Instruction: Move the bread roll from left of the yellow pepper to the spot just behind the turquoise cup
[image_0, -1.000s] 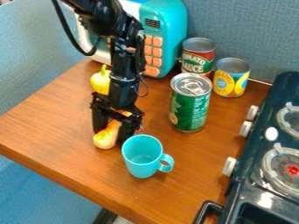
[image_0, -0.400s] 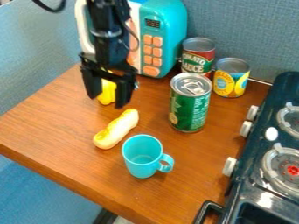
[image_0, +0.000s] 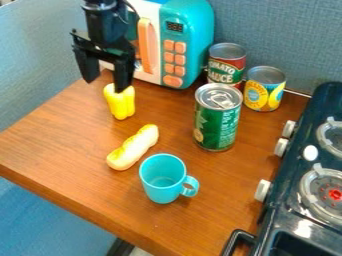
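Tool: fingers wide apart, empty; you seem between grasps, any pickup calling for alignment, then lowering
Yellow pepper: 1, on table, beside pale roll; top partly hidden by 1 finger, contact unclear to you
Arm: cut off above
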